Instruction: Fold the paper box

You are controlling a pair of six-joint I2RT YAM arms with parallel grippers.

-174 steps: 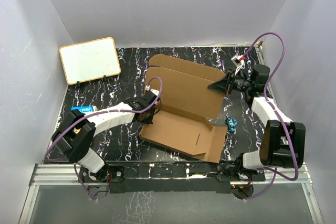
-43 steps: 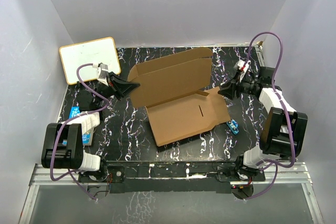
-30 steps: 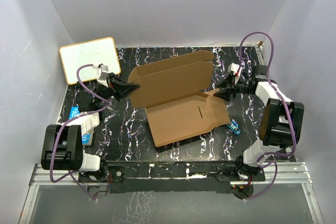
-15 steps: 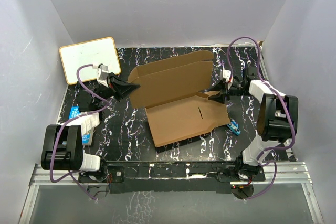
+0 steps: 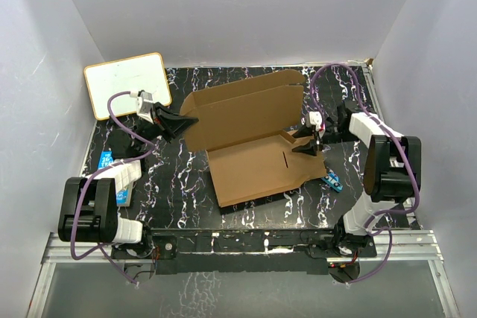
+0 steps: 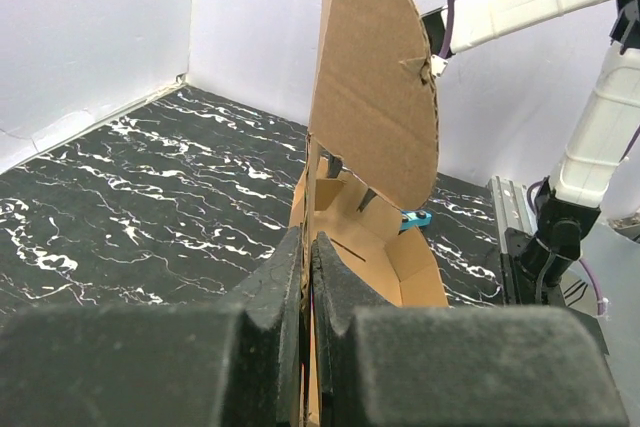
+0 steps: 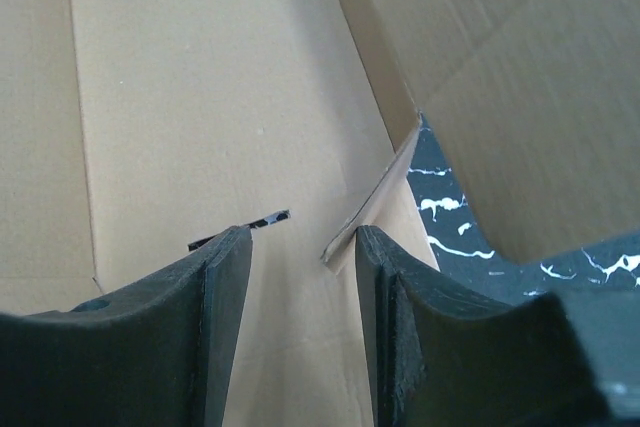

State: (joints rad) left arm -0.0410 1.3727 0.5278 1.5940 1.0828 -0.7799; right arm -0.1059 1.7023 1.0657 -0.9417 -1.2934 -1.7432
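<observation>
Although barely halfway, got the plain brown corrugated cardboard paper box (image 5: 253, 169) sitting mid black marbled table (image 5: 171, 184), back panel (image 5: 238, 113) stood up, clamped at its left edge by the left gripper (image 5: 191, 120). Got the right gripper (image 5: 304, 141) gaping loose around a small side flap (image 7: 372, 202). Still need walls raised, lid shut.

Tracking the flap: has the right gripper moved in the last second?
Yes: the right gripper moved left, away from the right wall, over the paper box.

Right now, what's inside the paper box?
Nothing loose lies in the paper box: bare cardboard floor with a slit. The right gripper reaches in, open, astride a side flap. The floor under its fingers is covered.
</observation>
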